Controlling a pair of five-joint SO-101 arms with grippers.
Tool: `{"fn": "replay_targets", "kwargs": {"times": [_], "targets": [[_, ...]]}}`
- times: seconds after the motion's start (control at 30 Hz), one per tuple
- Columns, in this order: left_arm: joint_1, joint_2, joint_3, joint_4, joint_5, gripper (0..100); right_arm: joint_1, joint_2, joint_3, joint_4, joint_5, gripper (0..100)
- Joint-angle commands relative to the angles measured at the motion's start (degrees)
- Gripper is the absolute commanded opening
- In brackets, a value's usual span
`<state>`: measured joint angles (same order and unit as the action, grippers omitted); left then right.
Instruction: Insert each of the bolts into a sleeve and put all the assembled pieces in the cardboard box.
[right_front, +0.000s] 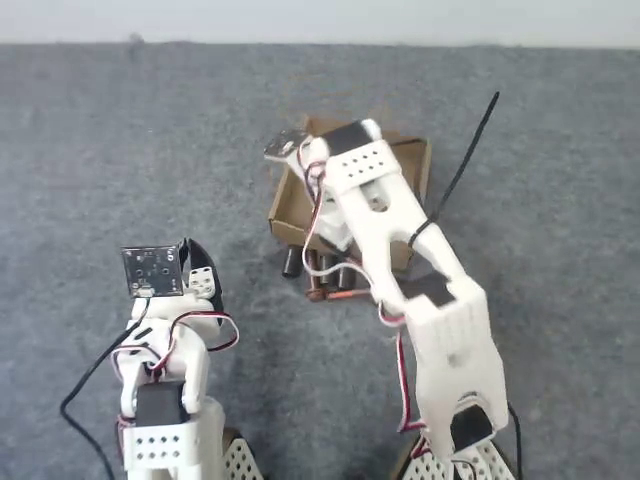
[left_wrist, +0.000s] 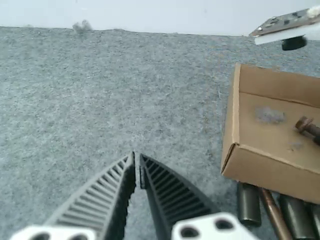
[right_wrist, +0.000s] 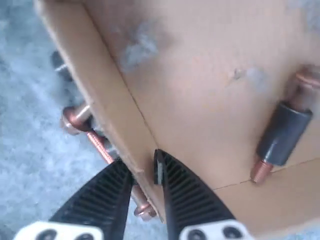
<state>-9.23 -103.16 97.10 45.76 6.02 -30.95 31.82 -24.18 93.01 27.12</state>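
The cardboard box (right_front: 290, 200) sits at mid-table, with the right arm (right_front: 400, 230) stretched over it. My right gripper (right_wrist: 143, 165) is shut on the box's near wall (right_wrist: 107, 100), one finger on each side. One bolt pushed through a dark sleeve (right_wrist: 282, 135) lies on the box floor. A loose copper bolt (right_wrist: 87, 132) lies outside against the wall. In front of the box lie dark sleeves (left_wrist: 248, 205) and a copper bolt (left_wrist: 272, 212). My left gripper (left_wrist: 136, 170) is shut and empty over bare carpet, left of the box (left_wrist: 265, 145).
Grey carpet (right_front: 120, 150) covers the table, with open room left of and behind the box. A black cable (right_front: 470, 160) stands up from the right arm. The right arm's camera board (left_wrist: 287, 27) hangs over the box's far corner.
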Motion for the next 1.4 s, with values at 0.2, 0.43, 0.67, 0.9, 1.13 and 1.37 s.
{"fn": "replay_targets", "kwargs": {"times": [0.2,0.43,0.67,0.9,1.13,1.37], "targets": [[-0.1,-0.3,-0.5,0.1,-0.2,1,2.9,-18.6,22.9,-14.9,-0.1,13.4],[-0.1,-0.3,-0.5,0.1,-0.2,1,6.5,-16.0,22.9,-22.8,3.3,2.4],[-0.1,-0.3,-0.5,0.2,-0.2,1,6.1,-14.5,22.6,-27.6,10.6,0.7],[-0.1,-0.3,-0.5,0.1,-0.2,1,4.5,-9.0,22.7,-28.4,16.4,0.7],[-0.1,-0.3,-0.5,0.0,-0.2,1,1.7,-9.2,23.4,-21.8,17.9,0.7],[-0.1,-0.3,-0.5,0.1,-0.2,1,-2.9,-21.6,38.9,-28.3,17.6,0.7]]}}
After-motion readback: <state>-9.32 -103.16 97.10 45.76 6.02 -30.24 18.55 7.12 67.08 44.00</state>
